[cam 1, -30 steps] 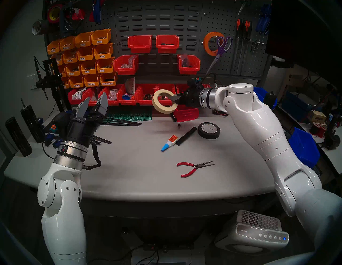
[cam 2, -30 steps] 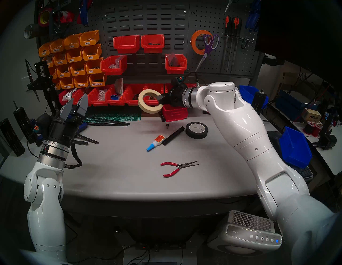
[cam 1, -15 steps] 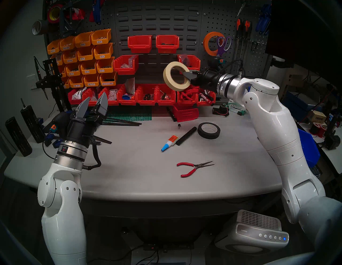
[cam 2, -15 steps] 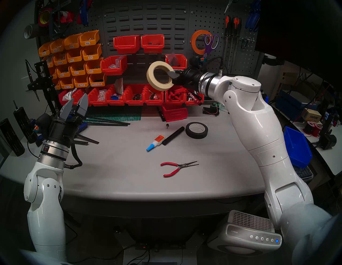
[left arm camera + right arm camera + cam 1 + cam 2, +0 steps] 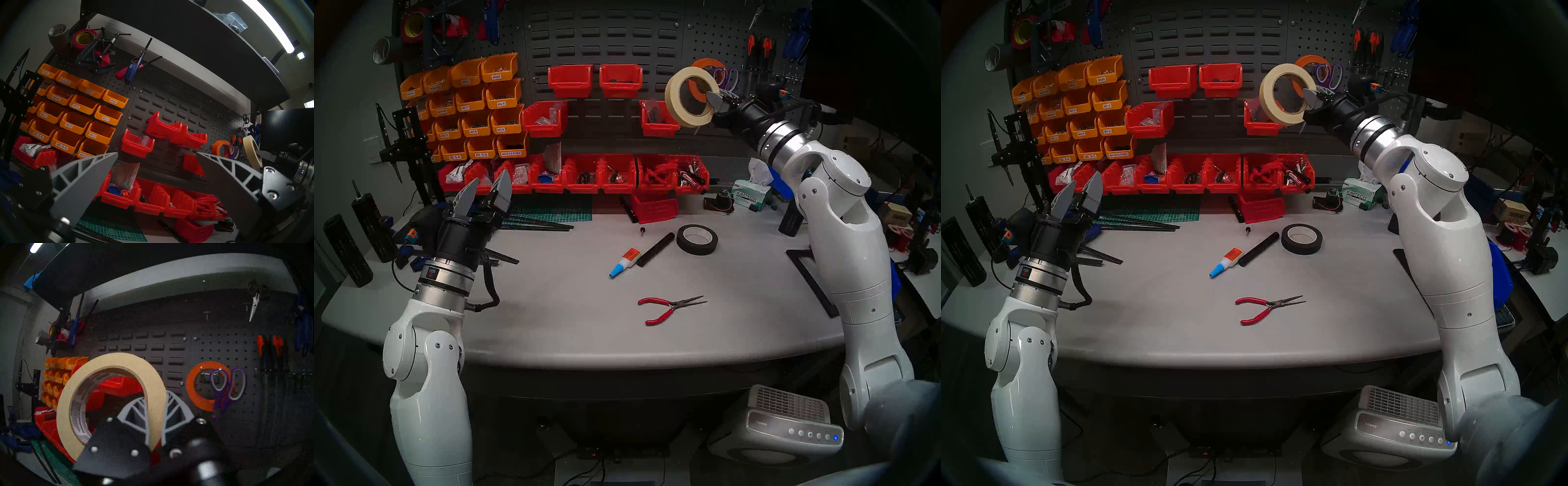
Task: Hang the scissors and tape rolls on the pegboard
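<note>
Nearest the robot, at the table's (image 5: 551,322) left front, the left gripper (image 5: 487,190) hangs above the surface with its two grey fingers spread wide and nothing between them; in its own wrist view the fingertips frame red bins (image 5: 137,144) and the grey pegboard.

On the open table lie red-handled pliers (image 5: 667,309), a glue bottle (image 5: 624,261), a black tube (image 5: 655,249) and a black tape roll (image 5: 697,239), all apart from both arms.

Farther back and high on the right, the right gripper (image 5: 716,101) is clamped on the cream masking-tape roll (image 5: 687,96), one finger inside the ring and one outside, pinching its wall. The roll is held in the air, on edge, in front of the wall panels; from the head views alone its gap to the pegboard (image 5: 721,37) cannot be judged, but the right wrist view shows it clear of any hook.

Behind it on the pegboard hangs the orange roll (image 5: 202,387), with the purple-handled scissors (image 5: 227,387) hanging across its right side. In the head views the cream roll and the gripper cover most of the orange roll and the scissors' blades; only an orange arc (image 5: 707,62) and the purple loops (image 5: 729,78) show. In the right wrist view the blades are lost in the dark lower edge. The orange-handled files (image 5: 760,47) further right are dim, their shafts hard to follow
</note>
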Robot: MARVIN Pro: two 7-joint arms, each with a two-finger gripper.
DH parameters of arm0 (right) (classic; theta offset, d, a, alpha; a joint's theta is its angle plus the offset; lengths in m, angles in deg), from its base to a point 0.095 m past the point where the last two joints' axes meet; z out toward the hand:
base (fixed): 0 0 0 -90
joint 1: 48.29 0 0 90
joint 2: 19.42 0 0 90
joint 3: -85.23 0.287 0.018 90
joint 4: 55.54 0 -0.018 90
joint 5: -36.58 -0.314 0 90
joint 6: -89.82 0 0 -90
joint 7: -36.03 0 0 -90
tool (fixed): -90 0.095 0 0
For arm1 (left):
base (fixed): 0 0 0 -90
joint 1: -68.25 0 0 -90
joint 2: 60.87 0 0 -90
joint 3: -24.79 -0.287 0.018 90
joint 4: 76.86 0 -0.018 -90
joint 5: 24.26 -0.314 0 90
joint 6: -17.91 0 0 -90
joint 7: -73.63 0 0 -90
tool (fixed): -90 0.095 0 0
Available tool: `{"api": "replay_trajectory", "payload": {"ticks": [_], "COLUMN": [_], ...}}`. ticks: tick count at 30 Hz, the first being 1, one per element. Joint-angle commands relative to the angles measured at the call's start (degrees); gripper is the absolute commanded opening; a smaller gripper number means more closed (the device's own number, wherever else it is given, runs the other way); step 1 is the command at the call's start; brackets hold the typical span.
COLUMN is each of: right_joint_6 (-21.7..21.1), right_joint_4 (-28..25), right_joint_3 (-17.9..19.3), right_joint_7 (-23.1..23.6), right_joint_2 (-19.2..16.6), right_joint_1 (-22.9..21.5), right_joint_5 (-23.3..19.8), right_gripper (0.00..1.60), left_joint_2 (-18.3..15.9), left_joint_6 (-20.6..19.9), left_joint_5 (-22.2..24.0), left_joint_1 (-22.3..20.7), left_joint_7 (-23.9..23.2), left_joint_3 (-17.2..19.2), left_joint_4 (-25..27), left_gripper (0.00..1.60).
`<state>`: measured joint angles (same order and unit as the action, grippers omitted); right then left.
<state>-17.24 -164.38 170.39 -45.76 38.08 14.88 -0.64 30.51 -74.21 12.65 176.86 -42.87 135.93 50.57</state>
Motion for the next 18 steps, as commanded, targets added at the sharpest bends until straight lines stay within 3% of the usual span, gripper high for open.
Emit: {"api": "replay_trajectory", "payload": {"ticks": [1,10,18], "right_joint_6": [5.74,11.02,11.89], "right_joint_4": [-5.16,-5.25,-2.87], "right_joint_3": [3.94,6.15,5.43], "right_joint_7": [-5.45,-8.51,-7.92], "right_joint_2": [0.31,2.75,3.48], "right_joint_1": [6.59,10.60,6.65], "right_joint_5": [3.24,4.35,4.09], "right_gripper": [0.00,0.00,0.00], "left_joint_2": [-0.05,-0.01,-0.03], "left_joint_6": [0.57,0.60,0.57], "left_joint_5": [0.07,0.03,0.05], "left_joint_1": [-0.92,-0.91,-0.92], "left_joint_7": [-0.16,-0.12,-0.15], "left_joint_3": [-0.12,-0.13,-0.12], "left_joint_4": [1.80,1.86,1.82], "left_gripper": [1.60,1.60,1.60]}}
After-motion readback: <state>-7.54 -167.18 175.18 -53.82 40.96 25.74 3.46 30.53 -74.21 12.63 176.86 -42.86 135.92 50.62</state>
